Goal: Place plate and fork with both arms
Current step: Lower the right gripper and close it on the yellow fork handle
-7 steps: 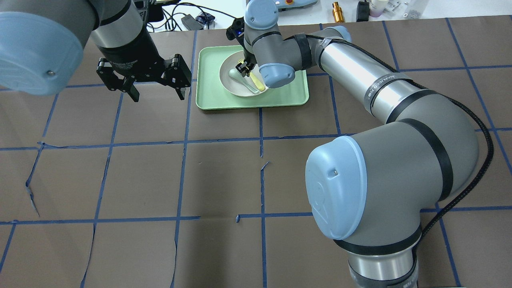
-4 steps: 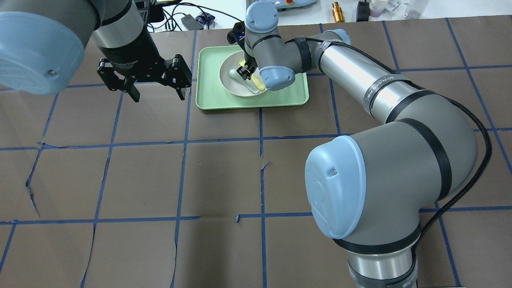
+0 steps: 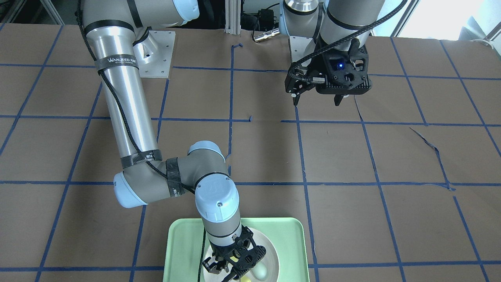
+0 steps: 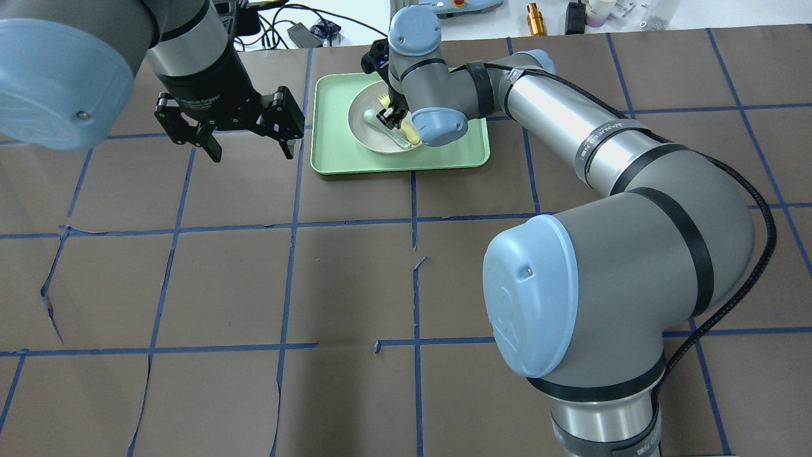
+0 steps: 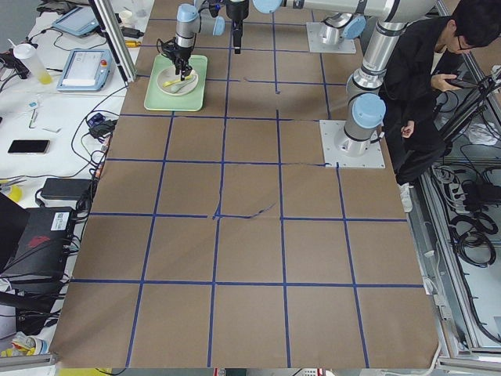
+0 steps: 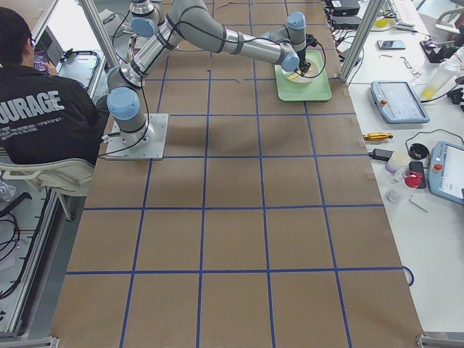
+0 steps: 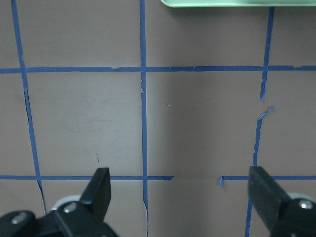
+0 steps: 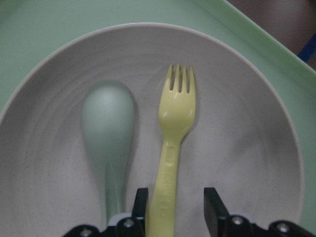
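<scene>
Fork (image 8: pixel 175 148) of smooth pale-yellow plastic, slim, with four short tines, lies flat in the plate (image 8: pixel 247 148). Its handle runs between the two black fingers of the right claw (image 8: pixel 176 200). That claw stands open around the handle. One finger is just beside the handle on the spoon's side, and the other is set apart, with a strip of plate showing in the gap.

A matte grey-green spoon (image 8: pixel 108 123) with an oval bowl lies alongside the fork, parallel to it and close by without touching.

The plate is round and shallow, off-white with fine speckles and faint rings, and it rises to a low rim. It sits on a mint-green rectangular tray (image 8: pixel 39 39) with rounded corners and a raised lip.

The tray rests on a table (image 7: pixel 197 123) covered in dull brown paper. Blue tape (image 7: pixel 143 123), torn in places, marks it off in squares.

The left claw (image 4: pixel 250 149) hangs over the bare paper near the tray's side. Its black fingers are spread wide, with only table showing between them.
</scene>
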`<state>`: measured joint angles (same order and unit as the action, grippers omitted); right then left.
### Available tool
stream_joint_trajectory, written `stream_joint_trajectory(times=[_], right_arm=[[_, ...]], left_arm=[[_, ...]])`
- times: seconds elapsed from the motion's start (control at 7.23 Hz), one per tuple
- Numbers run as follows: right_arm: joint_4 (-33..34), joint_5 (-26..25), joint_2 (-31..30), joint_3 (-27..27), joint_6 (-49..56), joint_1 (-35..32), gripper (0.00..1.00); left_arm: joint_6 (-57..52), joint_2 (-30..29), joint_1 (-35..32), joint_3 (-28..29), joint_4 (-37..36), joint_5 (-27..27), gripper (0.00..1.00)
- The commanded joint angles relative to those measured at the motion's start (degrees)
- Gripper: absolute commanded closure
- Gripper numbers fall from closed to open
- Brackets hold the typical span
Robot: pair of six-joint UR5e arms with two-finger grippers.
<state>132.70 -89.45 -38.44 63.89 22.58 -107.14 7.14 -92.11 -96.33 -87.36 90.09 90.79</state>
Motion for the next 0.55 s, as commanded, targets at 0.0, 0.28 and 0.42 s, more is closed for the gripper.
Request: stream_joint_trajectory(times=[0.0,0.28,0.42], right_arm=[[0.01,-0.29,0.12,0.01,-0.08,0.0,0.61],[0.01,-0.64,0.21,0.01,-0.08,0.0,0.67],[0.01,-0.72,0.3,0.01,0.01,0.0,0.66]], left_arm=[[0.06,0.0,0.0,0.0,0.0,0.0,0.0],[0.06,0.0,0.0,-0.09,0.0,0.0,0.0],[0.06,0.0,0.0,-0.09,0.0,0.0,0.0]])
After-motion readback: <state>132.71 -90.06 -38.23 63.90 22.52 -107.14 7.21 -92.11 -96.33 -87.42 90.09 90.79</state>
